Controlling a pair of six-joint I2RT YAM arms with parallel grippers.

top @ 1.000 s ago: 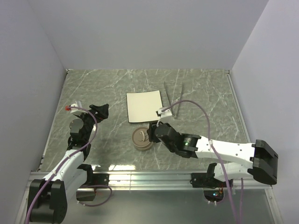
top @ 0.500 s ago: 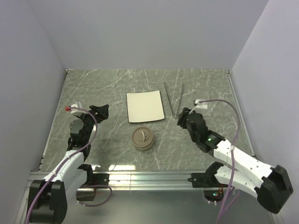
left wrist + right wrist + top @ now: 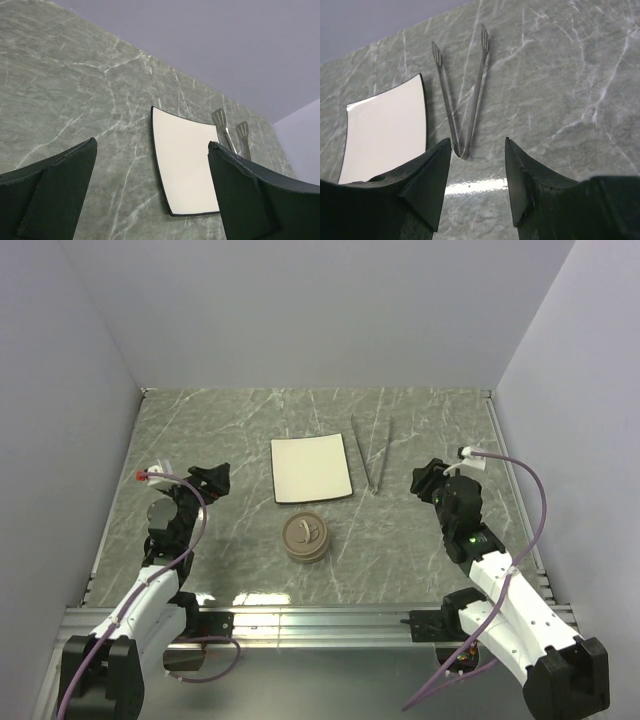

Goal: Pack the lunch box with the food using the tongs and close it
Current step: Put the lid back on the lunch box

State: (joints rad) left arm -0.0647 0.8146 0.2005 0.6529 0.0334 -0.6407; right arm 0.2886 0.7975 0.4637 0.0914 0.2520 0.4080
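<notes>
The lunch box (image 3: 305,538) is a small round tin with its brown lid on, standing in the middle of the table. The food does not show in any view. The tongs (image 3: 372,455) lie flat in a narrow V right of the white plate; they show ahead of my right gripper's fingers as tongs (image 3: 475,95) and at the far edge as tongs (image 3: 220,120). My right gripper (image 3: 428,478) (image 3: 477,141) is open and holds nothing, just right of the tongs' joined end. My left gripper (image 3: 215,478) (image 3: 152,145) is open and holds nothing, at the left of the table.
A white square plate (image 3: 311,468) with a dark rim lies bare behind the lunch box, also seen as plate (image 3: 187,165) and plate (image 3: 385,130). Grey walls close the table on three sides. A metal rail (image 3: 320,618) runs along the near edge.
My right arm has swung from the lunch box at the centre over to the right side, ending beside the tongs. The lid stays on the box. The left arm has barely moved.
</notes>
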